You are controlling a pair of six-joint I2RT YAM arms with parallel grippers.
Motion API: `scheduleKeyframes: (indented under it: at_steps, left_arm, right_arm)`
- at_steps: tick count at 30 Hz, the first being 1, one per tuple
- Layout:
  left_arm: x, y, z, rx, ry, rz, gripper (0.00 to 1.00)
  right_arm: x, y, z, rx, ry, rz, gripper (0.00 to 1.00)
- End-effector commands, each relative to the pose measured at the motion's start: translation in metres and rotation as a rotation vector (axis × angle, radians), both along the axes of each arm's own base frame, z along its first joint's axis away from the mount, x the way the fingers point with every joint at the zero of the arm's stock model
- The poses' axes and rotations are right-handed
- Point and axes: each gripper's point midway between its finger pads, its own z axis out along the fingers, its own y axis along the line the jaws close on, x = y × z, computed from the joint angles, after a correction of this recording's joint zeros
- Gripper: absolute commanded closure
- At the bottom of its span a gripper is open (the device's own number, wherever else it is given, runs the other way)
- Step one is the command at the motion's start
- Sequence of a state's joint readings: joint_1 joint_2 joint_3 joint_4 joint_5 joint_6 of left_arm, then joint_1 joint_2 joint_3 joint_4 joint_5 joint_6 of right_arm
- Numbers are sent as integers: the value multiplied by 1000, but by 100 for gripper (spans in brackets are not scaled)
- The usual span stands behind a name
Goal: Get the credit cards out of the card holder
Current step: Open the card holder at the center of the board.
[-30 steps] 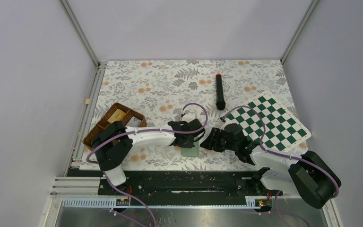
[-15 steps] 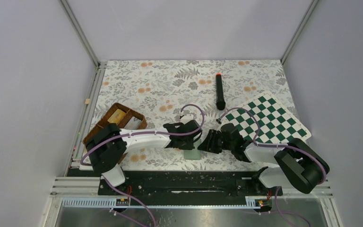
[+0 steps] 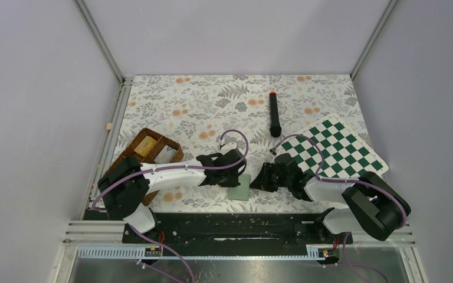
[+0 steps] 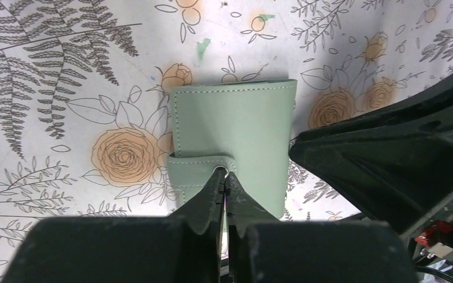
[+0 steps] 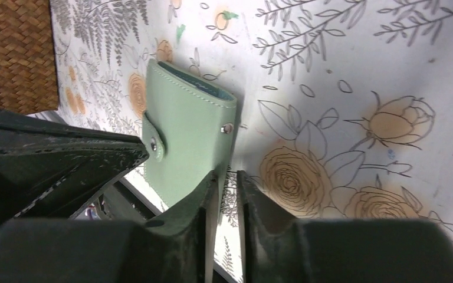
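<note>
Sage-green card holder [image 4: 233,130], shut, contents hidden. Left gripper [image 4: 225,178] pressed together at its tab [image 4: 200,160]; right gripper [image 5: 227,175] hold unclear.

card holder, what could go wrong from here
The left gripper is shut at the thin snap tab of the card holder; it may slip off, or pulling may drag the whole closed holder. The right gripper sits at the holder's edge, close to the left one, so they might collide.

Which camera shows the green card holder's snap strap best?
The left wrist view: the strap lies centred, stitching and snap clear, at the left gripper. The right wrist view shows it smaller, at a slant; the top view shows most of the card holder, but not the strap clearly.
</note>
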State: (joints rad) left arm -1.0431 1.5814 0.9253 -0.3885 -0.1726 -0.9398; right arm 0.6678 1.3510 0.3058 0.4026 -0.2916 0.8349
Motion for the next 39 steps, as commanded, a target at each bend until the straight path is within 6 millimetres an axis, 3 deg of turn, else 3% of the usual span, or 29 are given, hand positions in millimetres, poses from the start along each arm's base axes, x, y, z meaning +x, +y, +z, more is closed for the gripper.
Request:
scheduleKeyframes:
  at_steps: [1, 10, 14, 25, 27, 30, 34, 39]
  left_arm:
    - [9, 1, 14, -2, -44, 16, 93]
    - [15, -9, 15, 84, -92, -23, 58]
    - [15, -8, 6, 126, -89, -29, 55]
    - [9, 0, -16, 229, -59, -26, 60]
    - [6, 2, -21, 242, -50, -30, 66]
    - [3, 4, -26, 247, -37, -23, 86]
    - [1, 2, -25, 235, -33, -29, 100]
    - [-1, -4, -19, 186, -34, -31, 100]
  right_arm:
    - [2, 2, 9, 9, -15, -4, 71]
    - [4, 1, 14, 12, -28, -18, 63]
    - [3, 3, 13, 23, -20, -16, 63]
    - [3, 6, 12, 43, -13, -16, 62]
    - [2, 7, 11, 47, -6, -12, 60]
    - [1, 10, 9, 57, 7, -11, 57]
    - [-1, 14, 6, 60, 21, -10, 55]
    - [-1, 12, -5, 30, 49, -34, 61]
